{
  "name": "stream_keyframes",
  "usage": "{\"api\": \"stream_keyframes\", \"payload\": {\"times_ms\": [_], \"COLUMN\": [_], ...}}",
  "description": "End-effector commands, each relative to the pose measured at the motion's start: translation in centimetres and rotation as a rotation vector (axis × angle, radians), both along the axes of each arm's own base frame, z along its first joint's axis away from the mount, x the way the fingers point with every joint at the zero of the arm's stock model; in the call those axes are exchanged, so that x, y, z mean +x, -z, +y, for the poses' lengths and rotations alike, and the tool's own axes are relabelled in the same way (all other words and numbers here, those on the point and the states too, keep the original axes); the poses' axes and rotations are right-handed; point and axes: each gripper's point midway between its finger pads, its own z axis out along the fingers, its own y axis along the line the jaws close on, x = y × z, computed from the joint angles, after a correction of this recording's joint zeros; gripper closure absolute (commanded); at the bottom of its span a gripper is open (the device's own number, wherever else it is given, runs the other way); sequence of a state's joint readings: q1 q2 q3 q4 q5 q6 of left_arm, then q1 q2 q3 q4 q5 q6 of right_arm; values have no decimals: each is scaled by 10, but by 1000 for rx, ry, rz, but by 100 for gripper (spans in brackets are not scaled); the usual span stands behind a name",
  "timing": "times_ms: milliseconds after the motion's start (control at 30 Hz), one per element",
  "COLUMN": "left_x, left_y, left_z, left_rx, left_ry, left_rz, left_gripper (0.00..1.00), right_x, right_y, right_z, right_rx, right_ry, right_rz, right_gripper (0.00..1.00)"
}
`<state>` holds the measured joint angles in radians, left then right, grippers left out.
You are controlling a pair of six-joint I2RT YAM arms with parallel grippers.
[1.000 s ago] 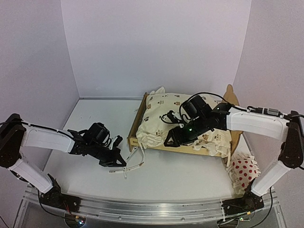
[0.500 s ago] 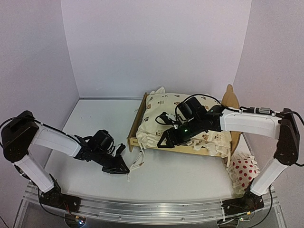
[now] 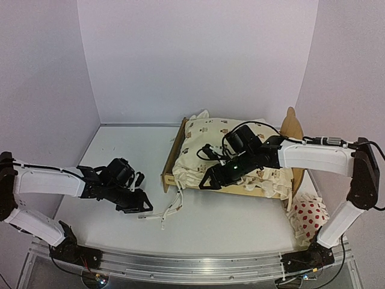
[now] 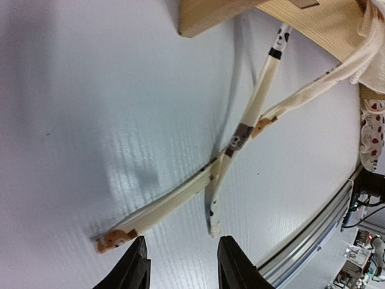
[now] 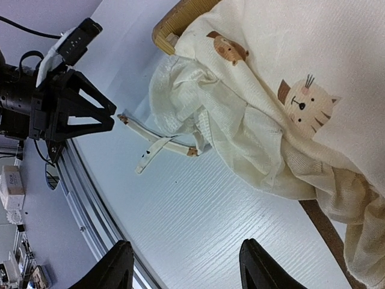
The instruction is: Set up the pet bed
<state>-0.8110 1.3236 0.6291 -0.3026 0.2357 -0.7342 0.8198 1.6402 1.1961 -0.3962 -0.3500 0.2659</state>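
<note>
Two tools, one bed, three soft items, all on a white counter (image 3: 120, 150). Bed (image 3: 170, 161): light plywood frame, at about 2 o'clock from the counter's middle in the top view, with its curvy headboard at the 3 o'clock end. A corner of the bed (image 4: 210, 12) shows at 12 o'clock in the left wrist view, and another bit of the bed (image 5: 174, 21) at 11 o'clock in the right wrist view. Cushion (image 3: 207, 141): cream, animal print, ruffled. It lies in the bed and covers its base, and the ruffle of the cushion (image 5: 289, 72) spills over the near rail. Ties (image 3: 171, 208): two cream strips, crossed and flat on the counter, running from the cushion's corner toward 7 o'clock of the bed. Both wrist views show the ties (image 4: 240, 129) (image 5: 156, 144). Pillow (image 3: 310, 217): white with red dots, on the counter at 4 o'clock of the bed. Left tool (image 3: 143, 208) (image 4: 183, 268): at 8 o'clock on the counter, low over it, jaws partly apart with nothing between them. The ties' free ends lie just beside its fingertips; contact cannot be told. Right tool (image 3: 207, 180) (image 5: 187, 265): over the bed's near rail at the cushion's 7 o'clock edge, jaws wide apart, holding nothing.
</note>
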Motion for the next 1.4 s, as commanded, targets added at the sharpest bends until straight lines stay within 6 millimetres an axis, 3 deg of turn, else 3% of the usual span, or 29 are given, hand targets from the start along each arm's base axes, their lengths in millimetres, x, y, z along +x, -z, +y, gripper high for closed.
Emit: {"api": "stream_keyframes", "payload": {"times_ms": [0,133,267,400,600,1000,1233,1367], "left_x": [10,9,5,3,2,-6,-7,-7], "left_y": [-20,-31,-20,-1,15,38,45,47], "left_z": [32,50,56,52,40,27,22,20], "left_rx": [133,172,208,223,214,240,266,283], "left_ry": [-111,-155,-146,-126,-72,18,31,36], "left_rz": [-69,-103,-90,-64,-35,8,13,14], "left_gripper": [60,59,59,59,60,60,69,80], "right_x": [-9,-16,-30,-44,-55,-60,-65,-66], "right_y": [-10,-15,-19,-19,0,27,35,38], "right_z": [8,19,40,65,91,106,107,108], "right_rx": [30,33,35,23,-53,-96,-106,-110], "right_ry": [-40,-67,-119,-167,-156,-136,-147,-153], "right_rz": [-33,-52,-77,-111,-153,-107,-91,-82], "right_gripper": [39,39,39,39,39,39,39,39]}}
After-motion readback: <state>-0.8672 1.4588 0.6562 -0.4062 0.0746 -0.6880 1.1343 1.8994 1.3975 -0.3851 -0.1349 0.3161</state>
